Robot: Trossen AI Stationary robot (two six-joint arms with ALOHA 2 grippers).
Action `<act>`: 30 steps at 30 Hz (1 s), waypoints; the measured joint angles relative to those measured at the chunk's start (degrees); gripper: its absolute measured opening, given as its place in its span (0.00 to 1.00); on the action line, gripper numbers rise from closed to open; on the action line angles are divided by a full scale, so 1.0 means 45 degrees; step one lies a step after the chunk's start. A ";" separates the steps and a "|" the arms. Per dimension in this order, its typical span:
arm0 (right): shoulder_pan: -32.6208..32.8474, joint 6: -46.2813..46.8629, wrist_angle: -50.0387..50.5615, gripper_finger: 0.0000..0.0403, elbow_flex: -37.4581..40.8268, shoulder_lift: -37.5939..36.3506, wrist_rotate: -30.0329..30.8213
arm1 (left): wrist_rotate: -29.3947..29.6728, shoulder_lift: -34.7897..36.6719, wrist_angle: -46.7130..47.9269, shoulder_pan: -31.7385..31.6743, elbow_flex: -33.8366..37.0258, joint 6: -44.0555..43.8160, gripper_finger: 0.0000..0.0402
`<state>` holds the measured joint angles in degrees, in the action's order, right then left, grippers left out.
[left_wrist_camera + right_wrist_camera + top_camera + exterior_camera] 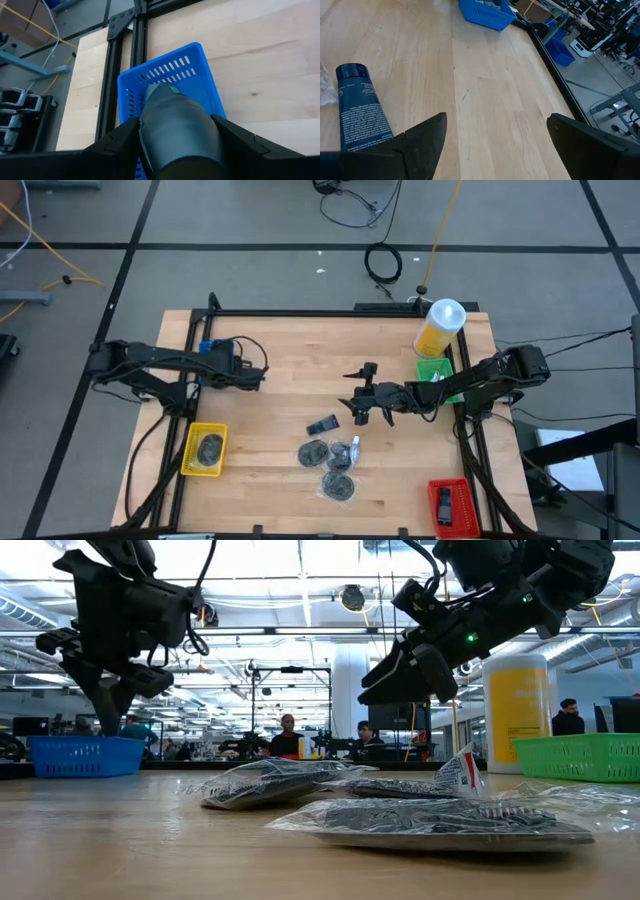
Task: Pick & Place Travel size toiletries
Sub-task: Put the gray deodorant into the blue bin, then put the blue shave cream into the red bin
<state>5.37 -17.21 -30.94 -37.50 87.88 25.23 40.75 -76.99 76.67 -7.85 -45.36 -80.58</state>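
Nearest the front edge of the counter [270, 380] lie three clear bags [338, 485] of round dark bundles, clustered together; a small white toiletry [354, 448] rests against the upper bag, its long axis roughly front to back; just behind them, a grey-blue tube [362, 115] lies flat on the wood, dark cap end pointing away from the right wrist camera, white print running along its length; in the high view it sits slanted. Above and right of it hovers the right pincer [368, 402], fingers [420, 140] spread wide, released and holding nothing; the tube shows beside one finger, not between them. Farther back at the left, the left pincer [255, 372] hangs over the blue basket [200, 75]; its fingers are part open.
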 joint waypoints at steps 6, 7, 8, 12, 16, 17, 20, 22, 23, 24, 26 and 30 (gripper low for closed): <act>0.0000 0.0005 0.0113 0.83 0.0000 0.0000 0.0000 | -0.0083 0.0013 -0.1050 0.0019 0.0227 0.0779 0.58; 0.0000 0.0007 0.0178 0.83 0.0000 0.0000 0.0000 | -0.0174 0.0011 -0.1105 0.0011 0.0393 0.0795 0.60; 0.0000 0.0020 0.0246 0.83 0.0000 0.0000 0.0000 | -0.0269 0.0008 -0.1183 0.0009 0.0566 0.0796 0.62; 0.0000 0.0049 0.0276 0.83 0.0000 -0.0005 0.0000 | -0.0369 0.0004 -0.1388 0.0009 0.1176 0.0675 0.71; 0.0000 0.0039 0.0276 0.83 0.0000 0.0000 0.0000 | -0.0319 0.0013 -0.1415 0.0009 0.1284 0.0967 0.76; 0.0000 0.0034 0.0272 0.83 0.0000 -0.0005 0.0000 | -0.0174 0.0017 -0.1375 0.0014 0.1221 0.1102 0.77; 0.0000 0.0024 0.0288 0.83 0.0000 -0.0003 -0.0079 | 0.0163 0.0062 -0.0750 0.0057 0.0888 0.1201 0.79; -0.0007 0.0030 0.0398 0.83 0.0000 -0.0005 -0.0749 | 0.0301 0.0140 -0.0550 0.0324 0.0586 0.1173 0.78; -0.0015 0.0071 0.0485 0.83 0.0000 -0.0005 -0.1254 | 0.0310 0.0257 -0.0649 0.0530 0.0434 0.1201 0.78; -0.0010 0.0208 0.0563 0.83 0.0000 -0.0005 -0.1868 | 0.0416 0.0336 -0.0751 0.0785 0.0244 0.1243 0.77; -0.0010 0.0538 0.0587 0.83 0.0000 -0.0005 -0.3203 | 0.0808 0.0384 -0.1414 0.1464 0.0028 0.1406 0.76; 0.0027 0.1096 0.0759 0.83 0.0000 -0.0005 -0.5363 | 0.1885 0.0402 -0.4388 0.3042 -0.0049 0.2609 0.73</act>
<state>5.49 -12.28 -27.52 -37.50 87.85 1.10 49.24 -75.18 56.92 5.83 -45.58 -68.84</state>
